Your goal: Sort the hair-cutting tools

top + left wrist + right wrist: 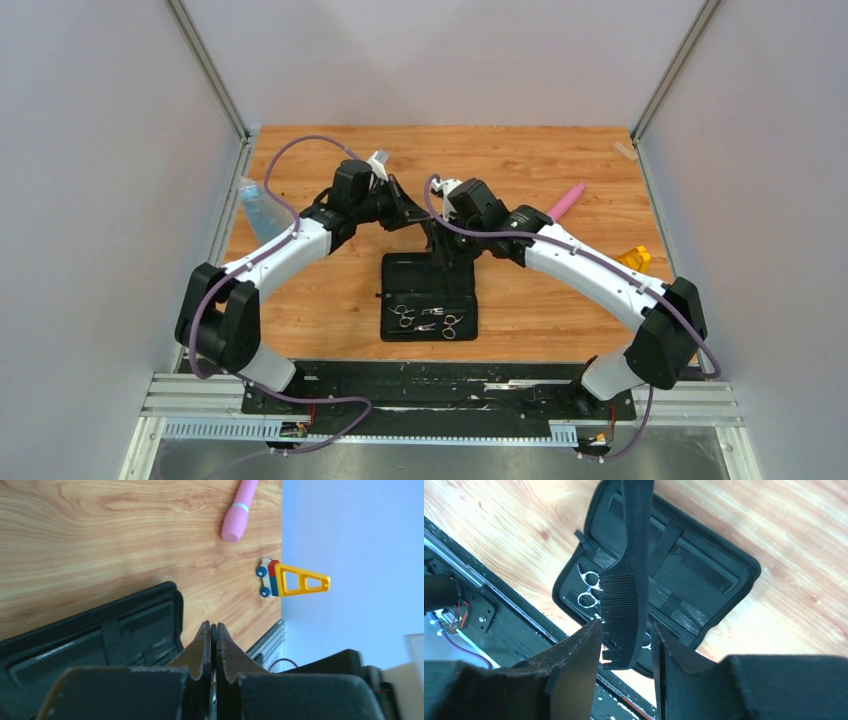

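Note:
A black comb (625, 575) hangs upright over the open black case (744, 565). My left gripper (214, 627) is shut on the comb's thin upper end, above the case's far edge (412, 215). My right gripper (626, 625) is open, its fingers on either side of the comb's toothed lower end with a gap on both sides; it shows in the top view (440, 240). Two silver scissors (403, 316) (450, 324) lie in the case's near half. A second black comb (704, 572) sits in a pocket of the case.
A pink tapered tool (565, 200) lies at the back right, also in the left wrist view (239, 512). A yellow toy crane (633, 258) sits by the right edge. A translucent blue bottle (255, 205) lies at the left edge. Grey walls enclose the table.

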### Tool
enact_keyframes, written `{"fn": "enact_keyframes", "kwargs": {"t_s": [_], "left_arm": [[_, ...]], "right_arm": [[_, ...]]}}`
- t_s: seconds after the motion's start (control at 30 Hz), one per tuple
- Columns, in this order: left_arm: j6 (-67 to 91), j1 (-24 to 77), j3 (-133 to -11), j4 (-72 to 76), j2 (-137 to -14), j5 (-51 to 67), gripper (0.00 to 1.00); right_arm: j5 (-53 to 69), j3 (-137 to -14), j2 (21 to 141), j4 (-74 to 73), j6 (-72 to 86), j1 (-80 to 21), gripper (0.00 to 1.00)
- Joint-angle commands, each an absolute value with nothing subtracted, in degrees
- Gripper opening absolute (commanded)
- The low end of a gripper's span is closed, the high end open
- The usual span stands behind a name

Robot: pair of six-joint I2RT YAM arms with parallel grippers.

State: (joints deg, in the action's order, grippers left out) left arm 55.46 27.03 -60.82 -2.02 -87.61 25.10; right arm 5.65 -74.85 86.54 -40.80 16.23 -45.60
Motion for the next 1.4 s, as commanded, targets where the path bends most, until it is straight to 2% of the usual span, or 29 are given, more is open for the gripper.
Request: {"fn": "enact_keyframes", "kwargs": {"t_s": [0.0,0.17,0.57,0.67,0.77,0.83,0.87,0.9,0.93,0.97,1.13,1.23,1.37], "left_arm": [[50.2,27.2,-62.8,-7.8,-83.7,20.0,0.00],[47.2,27.8,-64.3,-11.6,-82.0,19.4,0.00],[45.8,31.4,-67.5,-15.2,-78.7,17.7,0.01],[45.7,32.2,-68.2,-15.6,-78.3,17.3,0.02],[44.9,32.8,-69.1,-16.7,-78.2,16.6,0.05],[43.8,32.9,-69.7,-17.8,-77.9,15.5,0.12],[42.8,32.9,-69.8,-18.2,-77.5,15.0,0.21],[42.0,32.9,-70.0,-18.7,-76.9,14.0,0.26],[41.5,32.8,-70.1,-18.9,-76.5,13.4,0.36],[40.5,32.9,-70.4,-19.7,-75.5,12.1,0.40],[38.1,31.0,-70.7,-23.7,-70.3,6.5,0.82],[38.8,28.7,-68.6,-23.4,-65.2,7.2,0.96],[41.6,26.8,-63.1,-20.0,-59.5,10.9,1.00]], "right_arm": [[2.3,-74.8,81.6,-34.2,16.5,-45.8,0.43],[1.6,-75.6,82.2,-30.1,18.2,-45.8,0.44],[5.2,-79.2,89.2,-25.9,20.4,-45.9,0.36],[4.8,-79.1,89.8,-25.2,21.3,-45.9,0.32],[4.2,-78.7,89.4,-24.5,21.6,-45.9,0.17],[3.2,-77.9,88.6,-24.1,21.8,-45.9,0.08],[2.7,-77.4,88.1,-23.9,21.8,-45.8,0.04],[1.9,-76.8,87.4,-23.4,21.8,-45.8,0.01],[1.3,-76.0,86.7,-23.1,21.9,-45.7,0.00],[0.9,-75.0,85.8,-22.2,22.3,-45.5,0.00],[2.1,-67.1,79.5,-14.8,25.2,-42.5,0.00],[2.0,-60.3,73.5,-5.4,25.6,-41.3,0.00],[-0.9,-50.2,64.5,12.9,25.8,-40.8,0.00]]}}
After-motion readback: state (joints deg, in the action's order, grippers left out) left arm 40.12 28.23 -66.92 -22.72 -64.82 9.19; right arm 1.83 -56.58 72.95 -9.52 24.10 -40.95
